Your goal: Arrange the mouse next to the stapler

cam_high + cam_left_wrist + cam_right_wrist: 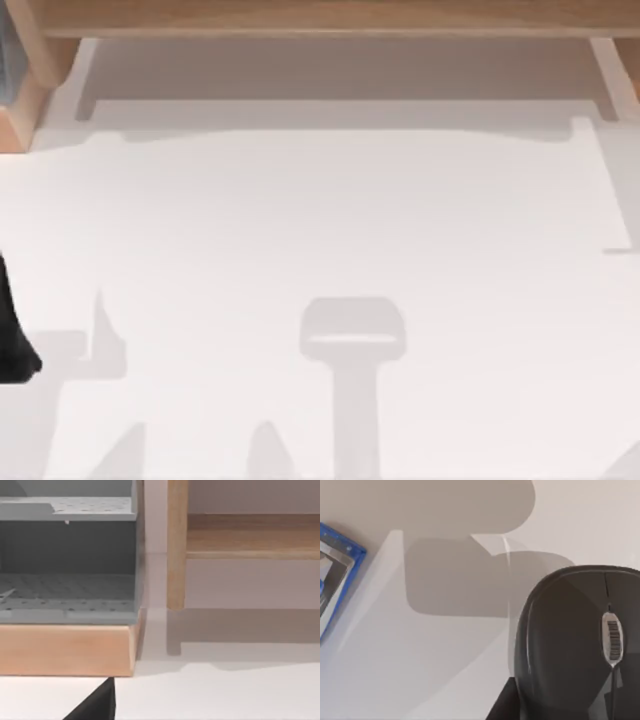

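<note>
The black mouse [575, 645] lies close under the right wrist camera, its scroll wheel marked with a barcode-like strip. The blue stapler [335, 575] with a grey inner part sits on the white table some way from the mouse, with bare table between them. A dark sliver, perhaps a finger of my right gripper [502, 705], stands against the mouse's edge. My left arm [12, 335] shows as a black shape at the table's left edge, and a black tip of it [95, 705] appears in the left wrist view.
A wooden shelf [320, 18] runs along the back of the table, with a post [176, 545] below it. At the back left stands a wooden-based grey rack [67, 585] with perforated trays. Soft shadows lie across the white table [330, 220].
</note>
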Action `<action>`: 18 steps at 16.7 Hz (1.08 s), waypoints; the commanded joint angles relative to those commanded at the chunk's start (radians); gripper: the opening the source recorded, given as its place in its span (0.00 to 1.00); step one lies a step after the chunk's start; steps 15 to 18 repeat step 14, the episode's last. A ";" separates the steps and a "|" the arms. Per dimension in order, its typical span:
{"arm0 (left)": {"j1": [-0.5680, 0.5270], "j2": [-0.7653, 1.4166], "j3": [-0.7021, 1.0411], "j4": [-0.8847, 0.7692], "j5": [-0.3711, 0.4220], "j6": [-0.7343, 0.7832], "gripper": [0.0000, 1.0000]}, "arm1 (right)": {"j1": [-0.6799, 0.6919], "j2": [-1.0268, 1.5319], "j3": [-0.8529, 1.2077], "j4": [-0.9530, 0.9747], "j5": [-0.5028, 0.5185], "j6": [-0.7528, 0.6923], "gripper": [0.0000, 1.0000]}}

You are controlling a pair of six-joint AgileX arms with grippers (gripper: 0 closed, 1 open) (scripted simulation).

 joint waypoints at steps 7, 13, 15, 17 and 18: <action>0.000 0.000 0.000 0.000 0.000 0.000 1.00 | 0.000 0.000 0.000 0.000 0.000 0.000 0.90; 0.000 0.000 0.000 0.000 0.000 0.000 1.00 | 0.000 0.000 0.000 0.000 0.000 0.000 1.00; 0.000 0.000 0.000 0.000 0.000 0.000 1.00 | 0.000 0.000 0.000 0.000 0.000 0.000 1.00; 0.000 0.000 0.000 0.000 0.000 0.000 1.00 | 0.000 0.000 0.000 0.000 0.000 0.000 1.00; 0.000 0.000 0.000 0.000 0.000 0.000 1.00 | 0.000 0.000 0.000 0.000 0.000 0.000 1.00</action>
